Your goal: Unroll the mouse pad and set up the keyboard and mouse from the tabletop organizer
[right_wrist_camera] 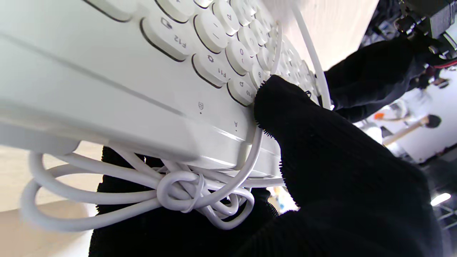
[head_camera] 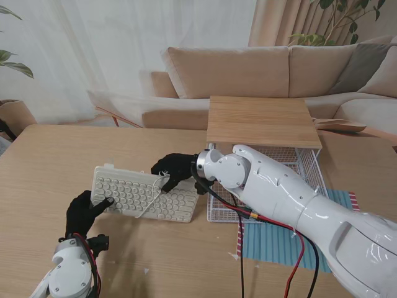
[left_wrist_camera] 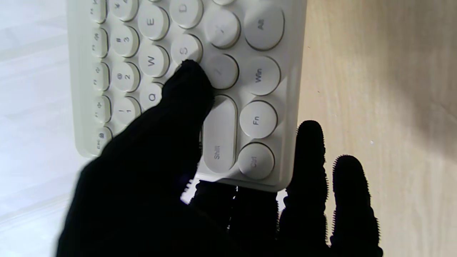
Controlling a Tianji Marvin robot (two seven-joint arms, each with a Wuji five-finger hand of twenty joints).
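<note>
The right hand (head_camera: pixel 174 170) is closed on the far long edge of the keyboard (head_camera: pixel 144 194), thumb on the keys and the bundled cable (right_wrist_camera: pixel 185 194) under its fingers. The left hand (head_camera: pixel 86 212) grips the keyboard's left end, thumb on the keys. The keyboard is tilted over the worktop (head_camera: pixel 49 161), its long axis running left to right between both hands, left of the wire organizer (head_camera: pixel 308 167). The striped mouse pad (head_camera: pixel 273 245) lies to the right, nearer to me.
</note>
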